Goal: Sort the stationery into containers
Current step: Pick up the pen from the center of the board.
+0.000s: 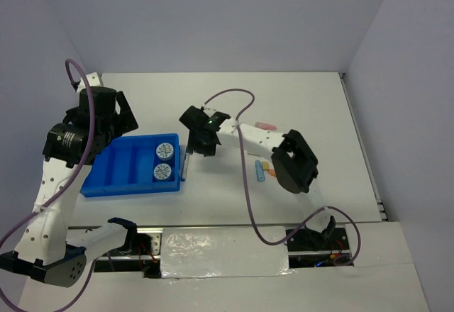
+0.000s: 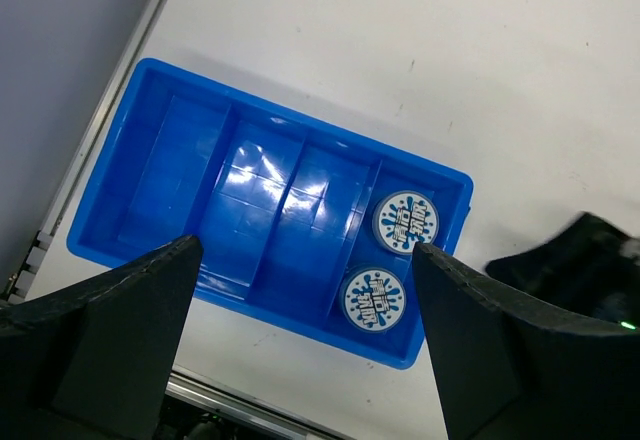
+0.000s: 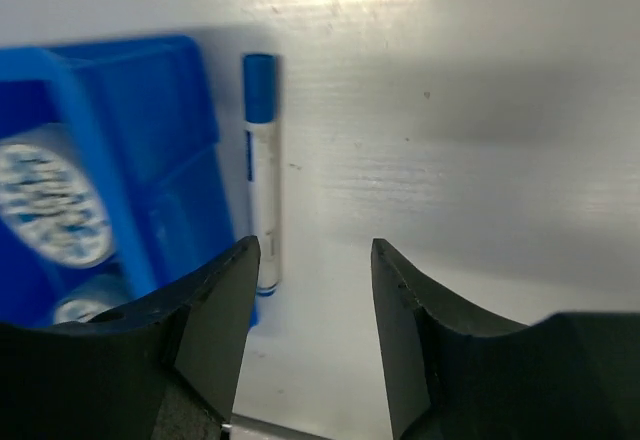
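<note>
The blue tray [image 1: 120, 166] lies left of centre, with two blue-and-white tape rolls [image 1: 165, 149] [image 1: 162, 172] in its rightmost compartment. A white pen with a blue cap [image 1: 185, 164] lies on the table against the tray's right wall. My right gripper [image 1: 201, 143] hovers open and empty just above and right of the pen [image 3: 262, 175], beside the tray [image 3: 130, 130]; its midpoint [image 3: 314, 247] is over bare table. My left gripper [image 1: 120, 118] is open and empty, high over the tray [image 2: 240, 190] and the rolls [image 2: 406, 222] [image 2: 374, 298]; its midpoint [image 2: 307, 250] is over the tray. Pink [image 1: 266, 125], orange [image 1: 265, 164] and blue [image 1: 259, 172] sticks lie at right.
The right arm's black elbow [image 1: 294, 162] hangs over the table next to the orange and blue sticks. Walls close the left, back and right sides. A metal rail [image 1: 220, 244] runs along the near edge. The tray's other compartments hold nothing.
</note>
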`<state>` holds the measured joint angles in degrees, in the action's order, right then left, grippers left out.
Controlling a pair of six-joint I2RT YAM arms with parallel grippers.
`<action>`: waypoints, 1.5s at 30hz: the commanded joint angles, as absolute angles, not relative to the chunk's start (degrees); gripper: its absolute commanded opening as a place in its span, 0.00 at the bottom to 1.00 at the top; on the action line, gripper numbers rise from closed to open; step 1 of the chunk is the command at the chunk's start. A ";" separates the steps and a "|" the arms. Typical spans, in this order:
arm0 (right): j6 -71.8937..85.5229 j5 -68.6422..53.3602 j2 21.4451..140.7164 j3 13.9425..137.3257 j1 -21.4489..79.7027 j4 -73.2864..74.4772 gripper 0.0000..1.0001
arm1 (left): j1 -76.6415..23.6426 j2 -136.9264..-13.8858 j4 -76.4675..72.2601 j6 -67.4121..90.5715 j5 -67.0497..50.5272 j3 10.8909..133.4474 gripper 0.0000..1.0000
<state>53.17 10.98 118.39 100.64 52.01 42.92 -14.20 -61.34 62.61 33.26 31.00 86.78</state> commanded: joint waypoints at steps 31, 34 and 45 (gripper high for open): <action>51.59 10.27 137.28 117.77 54.14 55.53 0.45 | -16.35 -58.71 58.54 28.48 29.71 81.21 0.99; 52.12 11.78 136.42 114.89 54.14 58.27 0.42 | -16.26 -58.54 58.18 28.13 29.62 81.04 0.99; 50.98 6.07 117.62 85.65 53.96 36.07 0.00 | -16.35 -58.36 58.27 28.39 26.81 81.21 0.99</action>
<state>52.21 8.27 122.96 93.34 53.56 43.27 -16.08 -59.51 59.90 28.73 28.10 81.10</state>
